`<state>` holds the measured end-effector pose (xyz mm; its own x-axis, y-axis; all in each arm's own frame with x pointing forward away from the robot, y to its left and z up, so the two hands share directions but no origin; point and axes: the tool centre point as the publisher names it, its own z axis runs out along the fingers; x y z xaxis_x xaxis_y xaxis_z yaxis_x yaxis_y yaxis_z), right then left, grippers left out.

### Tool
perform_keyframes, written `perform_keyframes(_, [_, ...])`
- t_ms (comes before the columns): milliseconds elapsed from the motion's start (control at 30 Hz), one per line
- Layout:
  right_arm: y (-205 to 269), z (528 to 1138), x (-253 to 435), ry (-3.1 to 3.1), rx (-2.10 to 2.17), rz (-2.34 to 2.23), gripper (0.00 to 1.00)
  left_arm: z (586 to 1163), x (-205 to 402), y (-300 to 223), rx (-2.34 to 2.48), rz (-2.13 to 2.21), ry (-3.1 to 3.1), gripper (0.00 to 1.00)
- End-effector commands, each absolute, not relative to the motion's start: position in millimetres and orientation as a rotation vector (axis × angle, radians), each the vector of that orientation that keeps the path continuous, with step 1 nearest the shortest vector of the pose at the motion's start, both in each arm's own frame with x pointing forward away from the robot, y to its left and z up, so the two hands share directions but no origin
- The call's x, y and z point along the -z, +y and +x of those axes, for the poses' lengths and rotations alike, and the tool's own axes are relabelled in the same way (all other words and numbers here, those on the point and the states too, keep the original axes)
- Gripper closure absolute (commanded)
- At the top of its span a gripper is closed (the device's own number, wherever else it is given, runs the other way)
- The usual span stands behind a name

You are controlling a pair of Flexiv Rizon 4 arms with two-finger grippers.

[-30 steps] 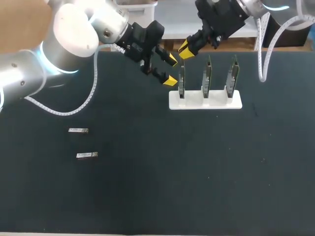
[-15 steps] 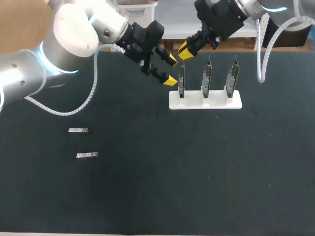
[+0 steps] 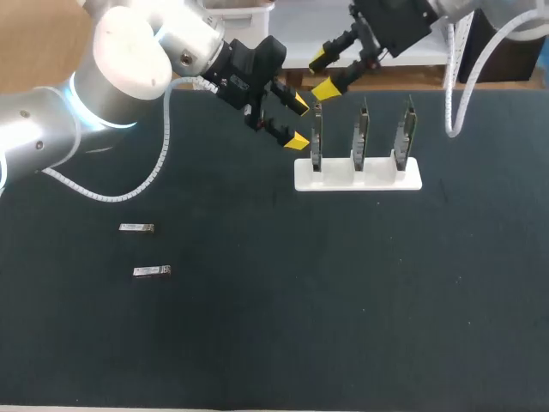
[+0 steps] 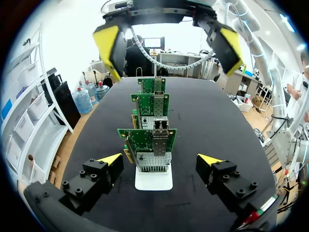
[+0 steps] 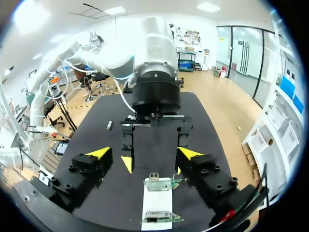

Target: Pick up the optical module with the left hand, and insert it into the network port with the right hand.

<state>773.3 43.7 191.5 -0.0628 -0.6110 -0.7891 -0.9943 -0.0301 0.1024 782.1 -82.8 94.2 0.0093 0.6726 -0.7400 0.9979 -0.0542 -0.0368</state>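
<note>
While two optical modules lie flat toward the left edge of the table [image 3: 343, 326], neither is held. The far optical module [image 3: 136, 227] and the near optical module [image 3: 152, 271] sit close together, roughly parallel, long axes running left-right, well apart from either arm.

Left gripper [image 3: 298, 122]: spread, empty, hanging just beside the leftmost of three network cards that stand upright in the white stand [image 3: 377, 176] near the table's back edge. In the left wrist view its fingers straddle the line of cards without touching them. The nearest network card [image 4: 145, 137] carries a metal network port [image 4: 153, 163] facing the gripper.

Right gripper [image 3: 322, 74]: spread, empty, raised above and behind the stand's left end, facing the left gripper.

Assessment: pick-up not yet begun, and the left gripper is at the wrong end of the table for it. For a clean grasp, move the left arm across to one module; the far one looks the shorter trip. Descend with fingers across its narrow width, centred on its length, so both ends project for the hand-over. The module is thin and low on the table, so the tips must go nearly to the surface. A skewed close would likely spin it or nudge its neighbour. Which end is the connector end cannot be made out; settle that before gripping, since it fixes orientation for insertion.
</note>
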Motion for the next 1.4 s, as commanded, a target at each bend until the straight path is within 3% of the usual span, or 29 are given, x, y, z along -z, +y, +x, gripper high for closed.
perform_keyframes(33, [41, 778, -190, 1.722, -0.947, -1.685, 1.0, 784, -95, -84, 0.826, 1.783, 1.716, 0.0])
perform_keyframes(1400, [45, 785, -142, 1.85, -0.869, -1.678, 1.0, 784, -95, -84, 0.826, 1.783, 1.716, 0.0])
